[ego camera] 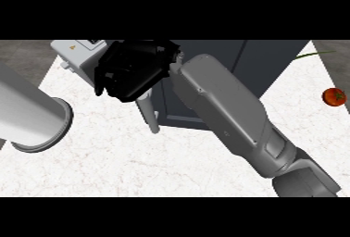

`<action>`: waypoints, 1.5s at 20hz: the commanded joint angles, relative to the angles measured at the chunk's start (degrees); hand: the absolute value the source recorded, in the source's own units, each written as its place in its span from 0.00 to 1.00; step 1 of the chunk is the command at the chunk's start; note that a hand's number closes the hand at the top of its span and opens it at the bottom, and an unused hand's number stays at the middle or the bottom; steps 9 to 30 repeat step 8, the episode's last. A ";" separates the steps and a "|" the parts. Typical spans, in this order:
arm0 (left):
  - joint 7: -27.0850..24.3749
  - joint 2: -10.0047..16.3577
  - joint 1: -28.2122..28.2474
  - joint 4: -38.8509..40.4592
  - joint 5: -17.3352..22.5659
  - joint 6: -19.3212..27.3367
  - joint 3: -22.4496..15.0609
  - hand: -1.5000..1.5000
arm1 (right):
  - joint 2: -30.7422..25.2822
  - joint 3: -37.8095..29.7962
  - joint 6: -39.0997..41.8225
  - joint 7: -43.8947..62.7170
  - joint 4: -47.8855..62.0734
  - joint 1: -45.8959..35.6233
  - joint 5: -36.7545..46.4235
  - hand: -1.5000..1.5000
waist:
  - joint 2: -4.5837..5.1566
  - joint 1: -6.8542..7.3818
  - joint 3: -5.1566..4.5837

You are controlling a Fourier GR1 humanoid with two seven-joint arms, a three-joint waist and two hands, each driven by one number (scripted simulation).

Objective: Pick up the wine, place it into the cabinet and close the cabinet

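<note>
Hovering at the cabinet (266, 60) by its white handle (150, 115), right hand (133, 69), state unclear; cabinet contents hidden.

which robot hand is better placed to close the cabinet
Right: the right robot hand is by the white handle of the cabinet; no left robot hand shows.

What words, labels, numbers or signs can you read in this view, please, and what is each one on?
Nothing here can be read as clear text.
On the white box at the top left: a small label with a tiny orange mark, too small to read.
On the cabinet, the tomato, the counter and the right hand: no lettering shows.
</note>
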 commanded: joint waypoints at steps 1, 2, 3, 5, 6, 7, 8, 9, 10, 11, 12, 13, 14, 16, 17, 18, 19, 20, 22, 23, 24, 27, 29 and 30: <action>-0.37 -0.39 -0.73 0.14 -0.32 -1.59 0.21 0.00 | -7.61 -6.24 -9.23 -4.90 5.00 -2.04 3.18 1.00 | 1.88 -1.40 0.57; 0.03 -0.31 -0.28 -0.61 0.07 -1.55 0.35 0.00 | -8.39 -6.35 -9.25 -5.64 4.66 -1.46 3.68 1.00 | 1.76 -1.20 0.65; -0.59 -0.97 -0.10 -0.64 -1.15 -1.78 0.09 0.00 | -8.72 -6.37 -9.13 -6.90 4.71 -0.13 4.17 1.00 | 1.91 -1.02 0.61; 0.64 -0.24 -0.80 -1.15 -0.73 -0.84 0.42 0.00 | -8.82 -6.74 -9.54 -6.39 4.61 -0.21 3.83 1.00 | 1.90 -1.59 0.66; 0.18 -0.88 -1.13 -1.51 -1.41 -0.72 0.25 0.00 | -8.31 -6.07 -9.76 -7.62 4.55 0.78 4.91 1.00 | 1.99 -1.52 0.62; 0.97 -0.47 -1.50 -1.74 -1.46 -0.28 0.07 0.00 | -8.81 -6.09 -9.12 -7.97 4.21 1.32 4.94 1.00 | 2.10 -2.17 0.66; 0.48 -0.91 -1.28 -1.49 -1.62 -1.81 0.17 0.00 | -7.71 -5.94 -10.76 -8.77 4.36 0.75 5.81 1.00 | 1.98 -1.29 0.55; 0.48 -0.91 -1.28 -1.49 -1.62 -1.81 0.17 0.00 | -7.71 -5.94 -10.76 -8.77 4.36 0.75 5.81 1.00 | 1.98 -1.29 0.55; 0.48 -0.91 -1.28 -1.49 -1.62 -1.81 0.17 0.00 | -7.71 -5.94 -10.76 -8.77 4.36 0.75 5.81 1.00 | 1.98 -1.29 0.55; 0.48 -0.91 -1.28 -1.49 -1.62 -1.81 0.17 0.00 | -7.71 -5.94 -10.76 -8.77 4.36 0.75 5.81 1.00 | 1.98 -1.29 0.55; 0.48 -0.91 -1.28 -1.49 -1.62 -1.81 0.17 0.00 | -7.71 -5.94 -10.76 -8.77 4.36 0.75 5.81 1.00 | 1.98 -1.29 0.55; 0.48 -0.91 -1.28 -1.49 -1.62 -1.81 0.17 0.00 | -7.71 -5.94 -10.76 -8.77 4.36 0.75 5.81 1.00 | 1.98 -1.29 0.55; 0.48 -0.91 -1.28 -1.49 -1.62 -1.81 0.17 0.00 | -7.71 -5.94 -10.76 -8.77 4.36 0.75 5.81 1.00 | 1.98 -1.29 0.55; 0.48 -0.91 -1.28 -1.49 -1.62 -1.81 0.17 0.00 | -7.71 -5.94 -10.76 -8.77 4.36 0.75 5.81 1.00 | 1.98 -1.29 0.55; 0.48 -0.91 -1.28 -1.49 -1.62 -1.81 0.17 0.00 | -7.71 -5.94 -10.76 -8.77 4.36 0.75 5.81 1.00 | 1.98 -1.29 0.55; 0.48 -0.91 -1.28 -1.49 -1.62 -1.81 0.17 0.00 | -7.71 -5.94 -10.76 -8.77 4.36 0.75 5.81 1.00 | 1.98 -1.29 0.55; 0.48 -0.91 -1.28 -1.49 -1.62 -1.81 0.17 0.00 | -7.71 -5.94 -10.76 -8.77 4.36 0.75 5.81 1.00 | 1.98 -1.29 0.55; 0.48 -0.91 -1.28 -1.49 -1.62 -1.81 0.17 0.00 | -7.71 -5.94 -10.76 -8.77 4.36 0.75 5.81 1.00 | 1.98 -1.29 0.55; 0.48 -0.91 -1.28 -1.49 -1.62 -1.81 0.17 0.00 | -7.71 -5.94 -10.76 -8.77 4.36 0.75 5.81 1.00 | 1.98 -1.29 0.55; 0.48 -0.91 -1.28 -1.49 -1.62 -1.81 0.17 0.00 | -7.71 -5.94 -10.76 -8.77 4.36 0.75 5.81 1.00 | 1.98 -1.29 0.55; 0.48 -0.91 -1.28 -1.49 -1.62 -1.81 0.17 0.00 | -7.71 -5.94 -10.76 -8.77 4.36 0.75 5.81 1.00 | 1.98 -1.29 0.55; 0.48 -0.91 -1.28 -1.49 -1.62 -1.81 0.17 0.00 | -7.71 -5.94 -10.76 -8.77 4.36 0.75 5.81 1.00 | 1.98 -1.29 0.55; 0.48 -0.91 -1.28 -1.49 -1.62 -1.81 0.17 0.00 | -7.71 -5.94 -10.76 -8.77 4.36 0.75 5.81 1.00 | 1.98 -1.29 0.55; 0.48 -0.91 -1.28 -1.49 -1.62 -1.81 0.17 0.00 | -7.71 -5.94 -10.76 -8.77 4.36 0.75 5.81 1.00 | 1.98 -1.29 0.55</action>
